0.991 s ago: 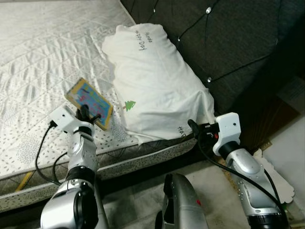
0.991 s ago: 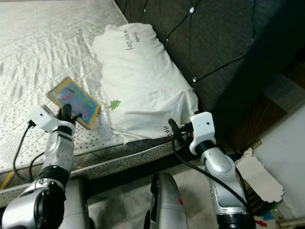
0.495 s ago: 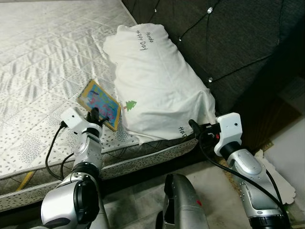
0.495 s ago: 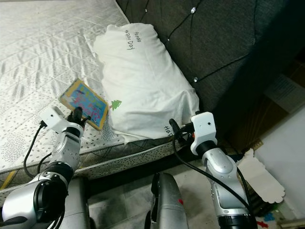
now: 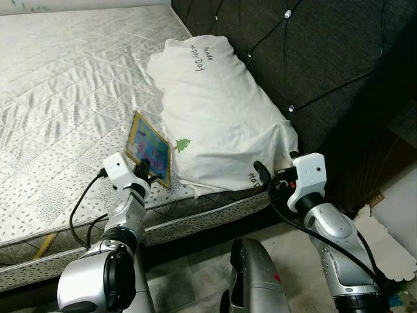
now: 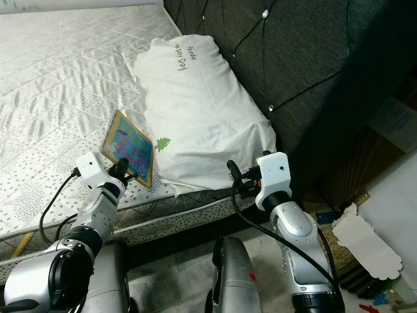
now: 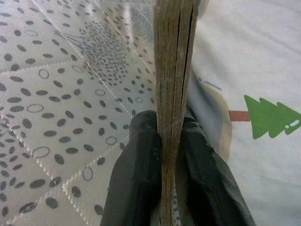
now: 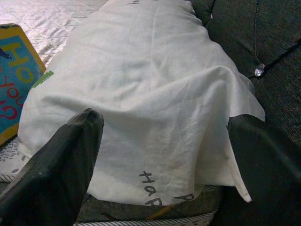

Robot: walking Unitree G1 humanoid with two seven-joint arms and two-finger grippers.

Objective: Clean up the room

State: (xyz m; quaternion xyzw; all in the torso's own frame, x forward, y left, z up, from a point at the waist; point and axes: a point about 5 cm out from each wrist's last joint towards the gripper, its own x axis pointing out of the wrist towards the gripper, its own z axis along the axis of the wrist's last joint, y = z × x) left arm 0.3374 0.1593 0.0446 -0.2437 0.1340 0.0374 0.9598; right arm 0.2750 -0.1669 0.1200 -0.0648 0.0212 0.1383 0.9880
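Edgewise, book (image 7: pixel 174 70) stands clamped between left gripper (image 7: pixel 171 155) fingers.

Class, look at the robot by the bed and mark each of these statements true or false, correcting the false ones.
1. The left gripper is shut on the book. True.
2. The book lies flat on the floor. False: it is held up on edge over the mattress, beside the pillow.
3. The right gripper has its jaws open, facing the pillow. True.
4. The pillow is plain, with no marks. False: it bears a small green tree and handwriting.
5. The headboard behind the pillow is dark and tufted. True.
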